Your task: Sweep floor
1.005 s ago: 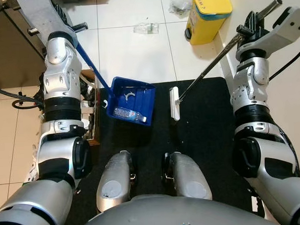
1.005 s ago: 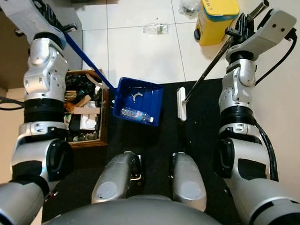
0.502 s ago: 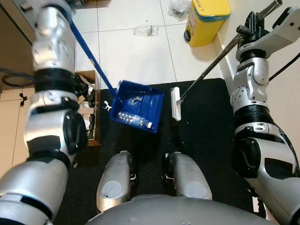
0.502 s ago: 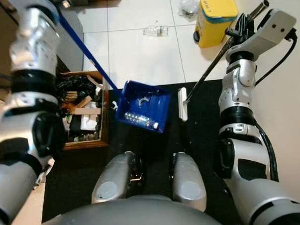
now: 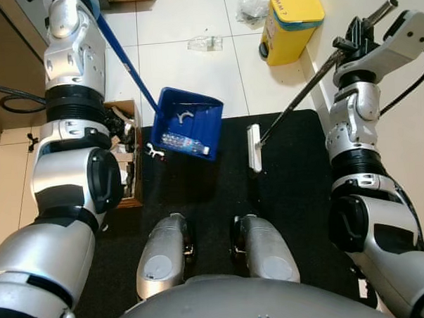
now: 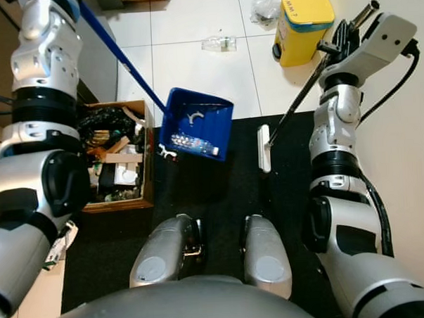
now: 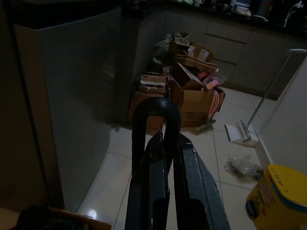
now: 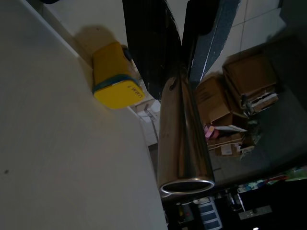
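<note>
Right gripper [image 8: 184,45] clamped on silver metal broom handle [image 8: 182,139]; left gripper [image 7: 165,163] closed on blue plastic dustpan [image 5: 184,125], tilted over black mat's [image 5: 297,176] far edge. Risk: clear plastic bottle [image 5: 185,142] sliding out.

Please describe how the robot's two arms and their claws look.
Both arms are silver shells with black ribbed joints and black elbow pads. The left arm and right arm each have a black cable beside them. The left claw and right claw have long black fingers.
</note>
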### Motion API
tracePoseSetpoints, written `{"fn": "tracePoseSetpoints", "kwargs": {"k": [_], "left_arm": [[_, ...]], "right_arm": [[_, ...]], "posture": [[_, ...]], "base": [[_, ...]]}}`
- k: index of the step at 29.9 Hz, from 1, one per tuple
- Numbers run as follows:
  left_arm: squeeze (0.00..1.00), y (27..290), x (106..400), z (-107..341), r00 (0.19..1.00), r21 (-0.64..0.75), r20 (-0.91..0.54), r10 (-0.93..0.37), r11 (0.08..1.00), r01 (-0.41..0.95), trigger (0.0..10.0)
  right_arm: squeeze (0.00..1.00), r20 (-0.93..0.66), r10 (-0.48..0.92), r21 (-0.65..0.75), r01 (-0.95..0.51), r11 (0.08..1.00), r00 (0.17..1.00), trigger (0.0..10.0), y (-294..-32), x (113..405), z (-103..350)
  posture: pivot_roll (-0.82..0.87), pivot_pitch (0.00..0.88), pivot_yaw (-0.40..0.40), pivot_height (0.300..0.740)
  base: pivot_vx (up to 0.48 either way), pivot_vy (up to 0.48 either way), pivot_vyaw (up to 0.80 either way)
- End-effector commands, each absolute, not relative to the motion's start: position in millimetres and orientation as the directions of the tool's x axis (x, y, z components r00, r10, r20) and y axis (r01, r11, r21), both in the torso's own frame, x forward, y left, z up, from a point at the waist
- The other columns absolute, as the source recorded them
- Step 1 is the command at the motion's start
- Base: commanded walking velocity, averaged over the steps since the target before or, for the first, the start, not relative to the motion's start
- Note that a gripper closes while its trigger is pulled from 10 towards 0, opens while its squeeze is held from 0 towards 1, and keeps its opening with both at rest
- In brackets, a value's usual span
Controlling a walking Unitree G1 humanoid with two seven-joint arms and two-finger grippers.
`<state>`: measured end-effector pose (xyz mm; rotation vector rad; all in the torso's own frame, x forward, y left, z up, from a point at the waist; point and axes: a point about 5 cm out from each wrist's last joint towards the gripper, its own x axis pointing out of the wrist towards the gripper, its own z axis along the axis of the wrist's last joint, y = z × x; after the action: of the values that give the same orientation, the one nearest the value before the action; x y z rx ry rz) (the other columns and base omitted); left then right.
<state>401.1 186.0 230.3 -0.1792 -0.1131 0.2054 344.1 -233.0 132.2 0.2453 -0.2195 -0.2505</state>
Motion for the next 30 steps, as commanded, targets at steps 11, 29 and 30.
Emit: {"fn": "tracePoseSetpoints", "kwargs": {"k": [11,29,30], "left_arm": [[0.00,194,396,280,0.932,-0.225,0.280,0.232,0.959,-0.171,10.0],[0.00,214,386,332,0.882,-0.232,0.388,0.268,0.954,-0.188,10.0],[0.00,215,386,331,0.882,-0.231,0.387,0.268,0.954,-0.189,10.0]], "right_arm": [[0.00,0.239,-0.278,0.237,0.222,0.946,0.930,10.0,-236,347,145],[0.00,0.227,-0.283,0.232,0.231,0.945,0.932,10.0,-236,348,143],[0.00,0.226,-0.284,0.232,0.232,0.945,0.932,10.0,-236,348,143]], "posture": [[0.10,0.004,0.000,0.740],[0.11,0.003,-0.003,0.740],[0.11,0.003,-0.003,0.740]], "base": [[0.000,0.000,0.74],[0.000,0.000,0.79],[0.000,0.000,0.79]]}}
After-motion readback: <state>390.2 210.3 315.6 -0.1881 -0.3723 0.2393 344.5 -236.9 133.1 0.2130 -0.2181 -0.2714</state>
